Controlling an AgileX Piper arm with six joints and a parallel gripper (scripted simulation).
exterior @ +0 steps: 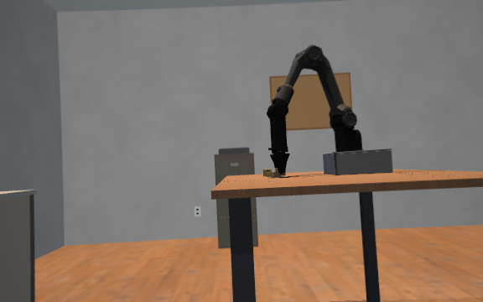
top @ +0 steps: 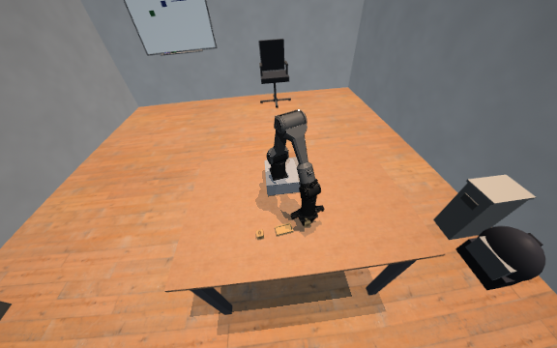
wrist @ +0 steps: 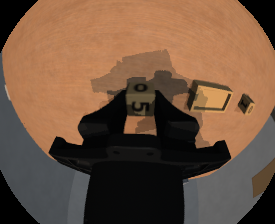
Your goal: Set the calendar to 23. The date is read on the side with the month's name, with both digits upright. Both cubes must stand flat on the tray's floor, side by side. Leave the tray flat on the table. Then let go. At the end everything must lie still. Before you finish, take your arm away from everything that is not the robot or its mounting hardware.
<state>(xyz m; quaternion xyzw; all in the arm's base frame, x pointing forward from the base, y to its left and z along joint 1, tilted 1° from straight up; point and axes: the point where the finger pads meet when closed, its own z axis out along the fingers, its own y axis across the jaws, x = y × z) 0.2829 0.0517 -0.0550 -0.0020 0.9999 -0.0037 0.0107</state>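
Note:
A pale wooden cube (wrist: 140,103) (top: 307,222) is between the fingertips of my gripper (wrist: 141,97) (exterior: 283,174), which is shut on it at table height. In the wrist view, one face shows a 0 and the face nearer the camera shows a 5, both turned sideways. I cannot tell whether the cube touches the table. The shallow tray (top: 283,230) (wrist: 211,97) lies flat and empty beside the gripper. The second cube (top: 259,234) (wrist: 246,104) stands apart beyond the tray; it shows a dark mark like an L.
The wooden table (top: 240,261) bears everything, with its front edge beyond the cubes and tray. The arm's grey base block (top: 283,188) (exterior: 363,162) stands behind the gripper. The cabinet and helmet-like black object are off to the right in the top view.

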